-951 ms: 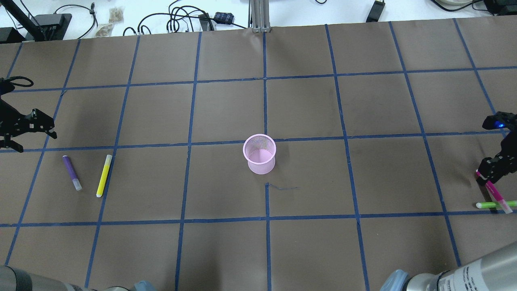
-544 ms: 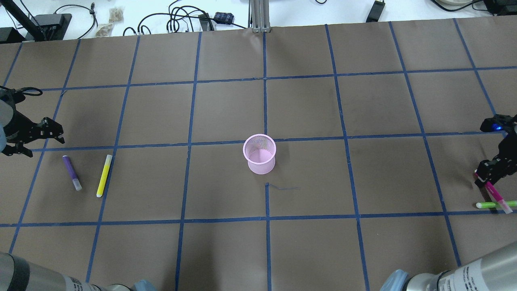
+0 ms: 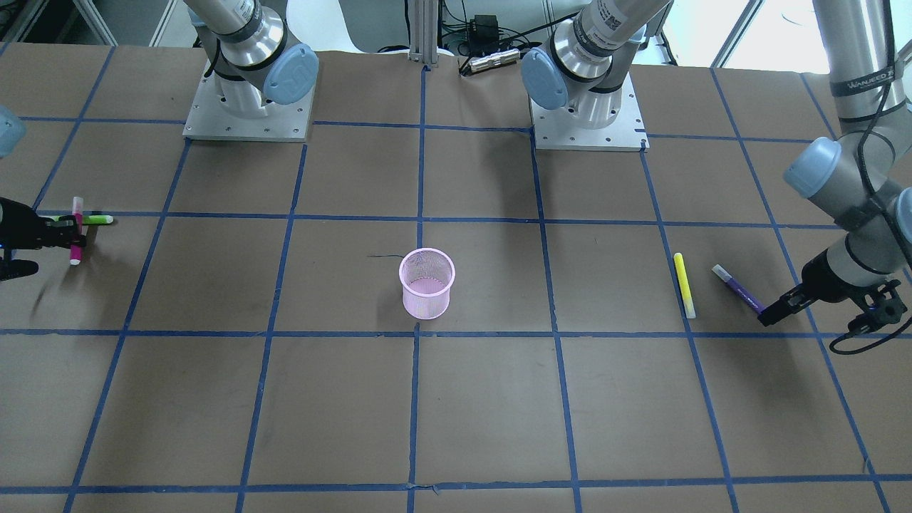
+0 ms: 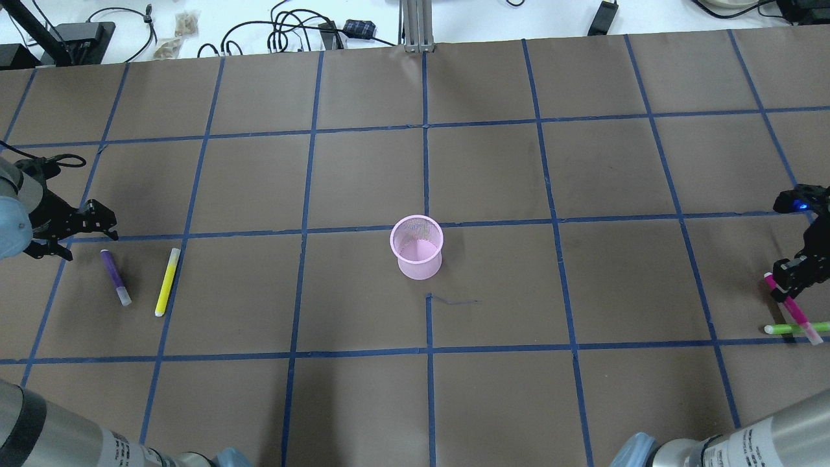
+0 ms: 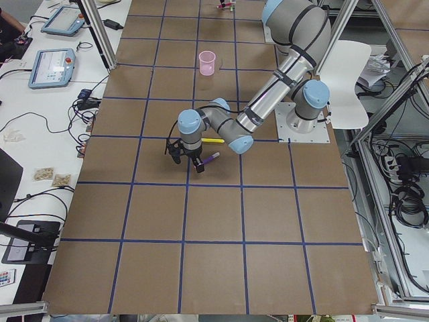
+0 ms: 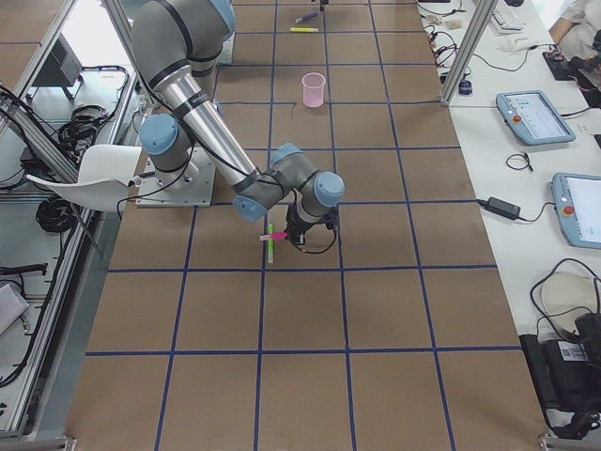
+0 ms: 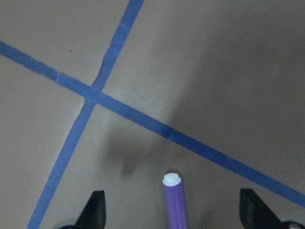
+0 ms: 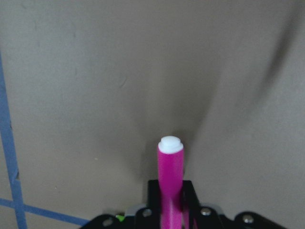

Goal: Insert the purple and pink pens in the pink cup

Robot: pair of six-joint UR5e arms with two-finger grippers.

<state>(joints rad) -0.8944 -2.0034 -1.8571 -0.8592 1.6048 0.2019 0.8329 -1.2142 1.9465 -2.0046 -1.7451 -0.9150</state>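
The left gripper (image 4: 97,224) stands wide, its fingertips (image 7: 97,208) spread either side of one end of the purple pen (image 4: 115,277) without touching it. The pen lies flat on the table (image 4: 363,181), with a yellow pen (image 4: 167,282) just beside it at 3 o'clock in the overhead view. The right gripper (image 4: 790,275) is clamped on the far end of the pink pen (image 4: 797,314), whose near part crosses a green pen (image 4: 778,329). The pink cup (image 4: 417,246) stands upright near the table's middle, well apart from both grippers, with the purple pen at its 9 o'clock and the pink pen between its 3 and 4 o'clock.
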